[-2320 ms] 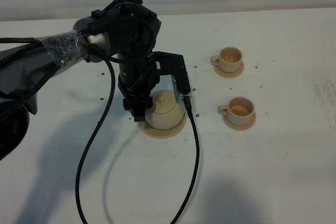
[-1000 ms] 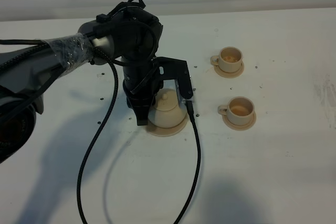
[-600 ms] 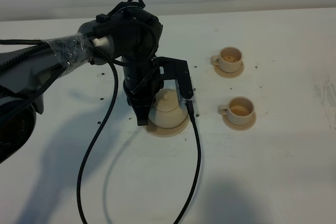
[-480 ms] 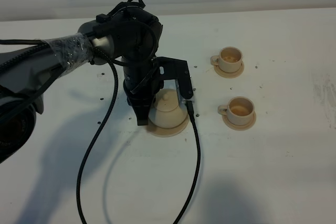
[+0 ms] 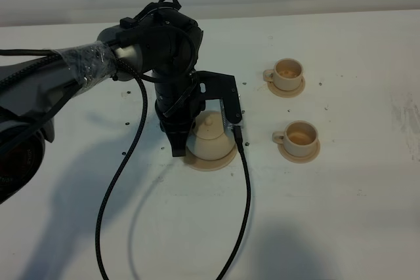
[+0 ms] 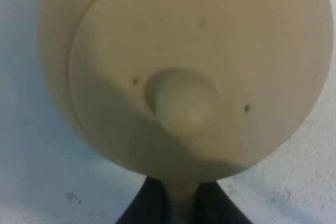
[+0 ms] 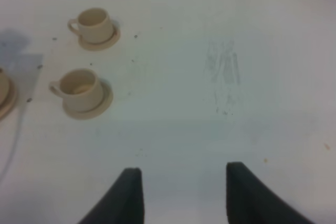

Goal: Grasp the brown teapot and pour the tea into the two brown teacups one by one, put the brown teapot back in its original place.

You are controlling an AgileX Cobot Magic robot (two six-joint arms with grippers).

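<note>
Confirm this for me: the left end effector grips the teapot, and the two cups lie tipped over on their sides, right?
Not quite. The left end effector does grip the teapot, but the far cup and the near cup both stand upright, not tipped over. The exterior high view shows it.

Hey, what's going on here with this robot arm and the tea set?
The robot is starting a tea-pouring job. Its left claw is shut on the handle of the teapot, which appears to sit on its big saucer, not yet lifted. The far cup and the near cup wait on their small saucers to the right of the pot. The right claw is open and empty over the white table.
</note>
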